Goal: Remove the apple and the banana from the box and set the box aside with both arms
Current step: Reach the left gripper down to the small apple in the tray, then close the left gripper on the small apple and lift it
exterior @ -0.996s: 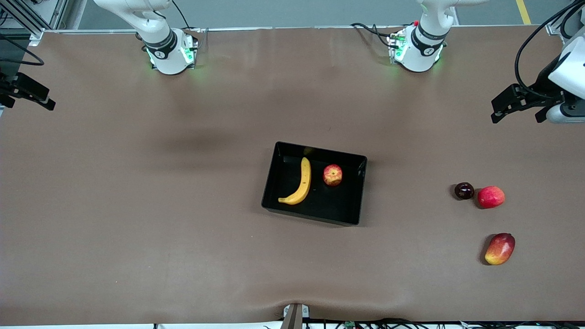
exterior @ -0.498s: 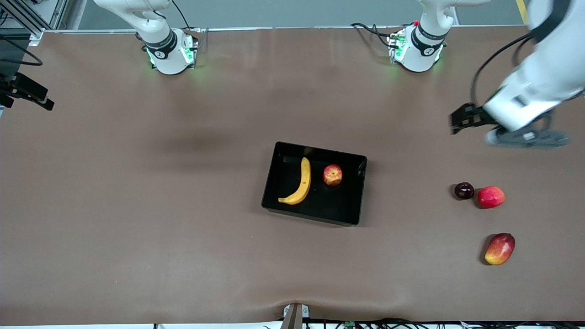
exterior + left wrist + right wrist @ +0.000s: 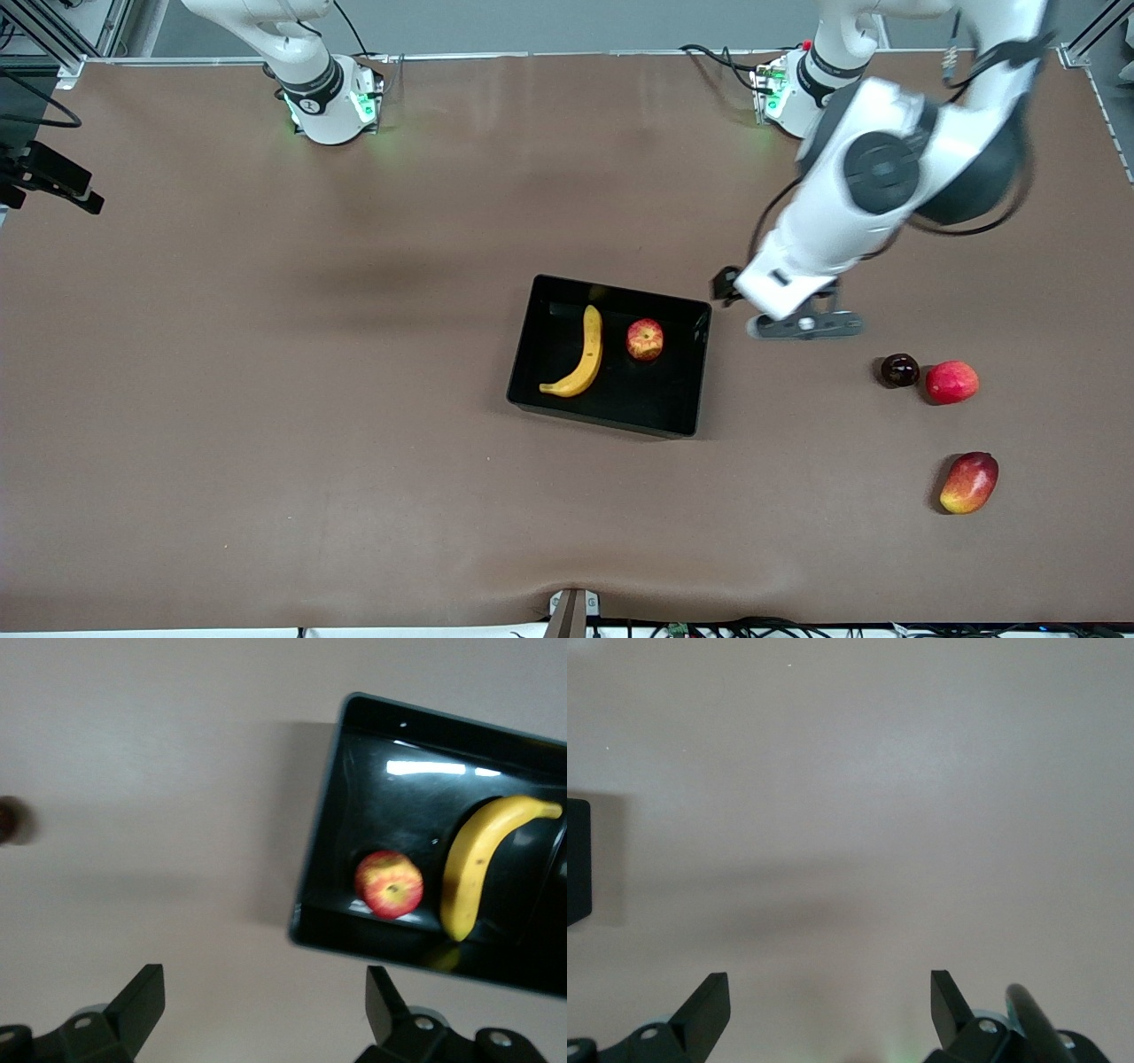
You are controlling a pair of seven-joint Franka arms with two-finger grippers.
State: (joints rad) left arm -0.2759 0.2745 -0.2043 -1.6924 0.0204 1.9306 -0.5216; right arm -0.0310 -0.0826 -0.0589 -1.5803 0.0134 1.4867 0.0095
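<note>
The right gripper (image 3: 824, 1014) hangs at the table edge at the right arm's end, mostly cut off in the front view; in its wrist view the dark fingers (image 3: 704, 1005) stand wide apart over bare brown table (image 3: 266, 399), gripping nothing. The right arm waits.

At mid-table sits the box (image 3: 682, 372), a glossy black rectangular tray with low walls, its floor catching glare. In it lie the banana (image 3: 585, 354), smooth, yellow and curved, and beside it, toward the left arm's end, the apple (image 3: 645, 339), small, round, red with pale yellow streaks. The two fruits lie apart.

The left gripper (image 3: 261, 1014) is up over the bare table just beside the box's wall at the left arm's end. Its fingers (image 3: 142, 1001) are spread, holding nothing; in the front view the white arm body only partly hides them.

Toward the left arm's end a small dark round fruit (image 3: 899, 369) lies just beside a plain red fruit (image 3: 951, 382). Nearer the front camera lies an oval red-to-orange mango (image 3: 968, 482).
</note>
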